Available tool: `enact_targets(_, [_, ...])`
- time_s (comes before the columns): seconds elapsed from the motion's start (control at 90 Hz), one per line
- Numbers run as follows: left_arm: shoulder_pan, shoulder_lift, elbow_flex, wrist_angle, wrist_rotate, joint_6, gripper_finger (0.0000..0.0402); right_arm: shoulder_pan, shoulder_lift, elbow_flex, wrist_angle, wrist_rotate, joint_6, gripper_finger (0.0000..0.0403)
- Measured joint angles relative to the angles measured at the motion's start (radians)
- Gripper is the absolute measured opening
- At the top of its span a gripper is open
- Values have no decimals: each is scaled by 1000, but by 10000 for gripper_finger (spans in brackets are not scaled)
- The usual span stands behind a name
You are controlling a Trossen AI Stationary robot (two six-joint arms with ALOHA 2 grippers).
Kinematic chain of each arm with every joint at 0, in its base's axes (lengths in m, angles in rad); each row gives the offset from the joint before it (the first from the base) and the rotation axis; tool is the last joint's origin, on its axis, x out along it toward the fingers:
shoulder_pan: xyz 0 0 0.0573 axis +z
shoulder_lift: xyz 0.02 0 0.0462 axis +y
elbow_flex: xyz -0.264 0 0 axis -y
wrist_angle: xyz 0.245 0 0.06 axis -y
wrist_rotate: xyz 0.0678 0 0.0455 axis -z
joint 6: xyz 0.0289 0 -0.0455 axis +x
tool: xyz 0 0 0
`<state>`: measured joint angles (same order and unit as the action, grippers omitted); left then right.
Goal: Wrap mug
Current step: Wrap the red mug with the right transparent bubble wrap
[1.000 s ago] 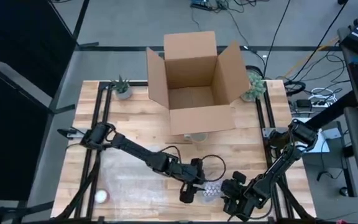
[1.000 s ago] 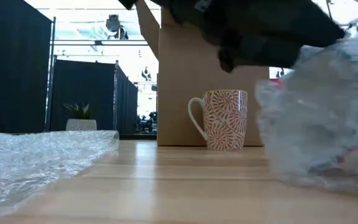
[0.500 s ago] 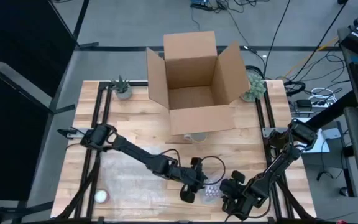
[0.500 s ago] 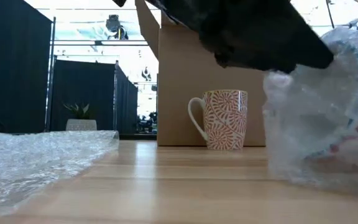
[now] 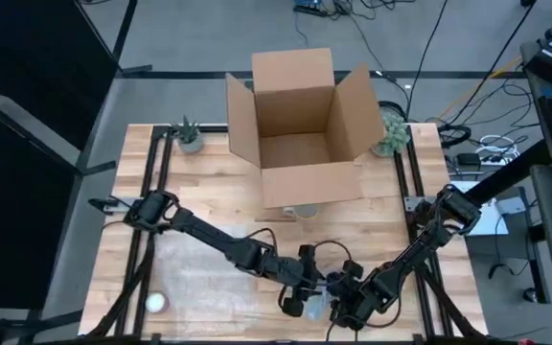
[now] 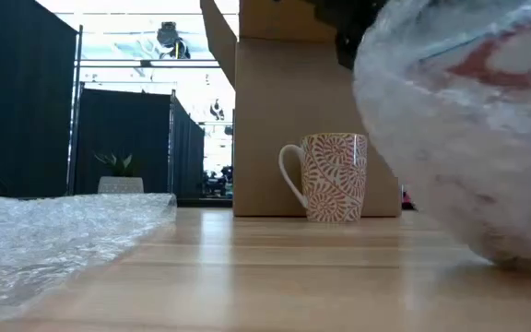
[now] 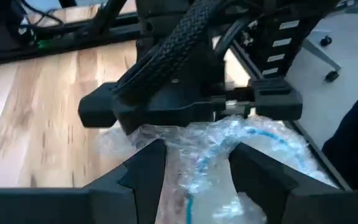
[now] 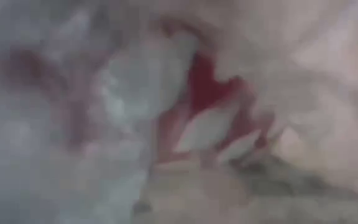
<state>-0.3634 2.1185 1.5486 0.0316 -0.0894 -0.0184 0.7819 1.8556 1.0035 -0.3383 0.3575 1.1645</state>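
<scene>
A mug wrapped in bubble wrap (image 5: pixel 322 297) sits near the table's front edge, between my two grippers. It fills the right of the low view (image 6: pixel 468 138) and the whole right wrist view (image 8: pixel 179 112), where red pattern shows through. My left gripper (image 7: pixel 194 162) reaches in from the left (image 5: pixel 307 299) and has the bundle between its fingers. My right gripper (image 5: pixel 345 292) is pushed up against the bundle's right side (image 7: pixel 191 109). A bare red-patterned mug (image 6: pixel 328 177) stands upright on its base in front of the box. My left gripper has the bundle's wrap (image 7: pixel 225 146) between its two fingers (image 7: pixel 146 171), one on each side, set wide apart. The fingers come in about level from the table's left. Whether the bundle rests on the table or is lifted, I cannot tell.
An open cardboard box (image 5: pixel 295 115) stands at the far middle. A flat bubble-wrap sheet (image 5: pixel 199 273) lies at the near left (image 6: pixel 53 235), with a small white round thing (image 5: pixel 155 303) beside it. Two small plants (image 5: pixel 188 134) (image 5: pixel 391 129) flank the box.
My right gripper has moved toward the table's left, up against the wrapped mug. The bundle has grown and risen in the low view, coming toward the near edge. My left gripper has stayed about where it was.
</scene>
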Motion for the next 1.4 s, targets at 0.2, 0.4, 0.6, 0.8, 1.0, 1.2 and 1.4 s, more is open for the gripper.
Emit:
enact_targets(0.2, [21, 17, 2, 2, -16, -28, 164, -3, -50, -1, -106, -95, 2, 187])
enact_targets(0.4, [28, 21, 2, -3, -47, -29, 164, 34, -207, 0, -208, -101, 19, 187])
enact_targets(0.6, [22, 22, 2, 32, -31, -30, 164, 71, -321, 0, -229, -43, 23, 187])
enact_targets(0.8, [18, 7, 36, 44, -27, -30, 164, 77, -351, 0, -219, -19, 2, 187])
enact_targets(1.0, [16, 3, 109, 1, -22, -20, 164, 77, -351, -1, -225, -20, -2, 187])
enact_targets(1.2, [15, -74, 115, -139, -19, -26, 164, 77, -368, 3, -211, -65, -5, 187])
enact_targets(1.4, [-17, -173, 117, -537, -56, -76, 164, 77, -436, 38, -208, -96, -41, 187])
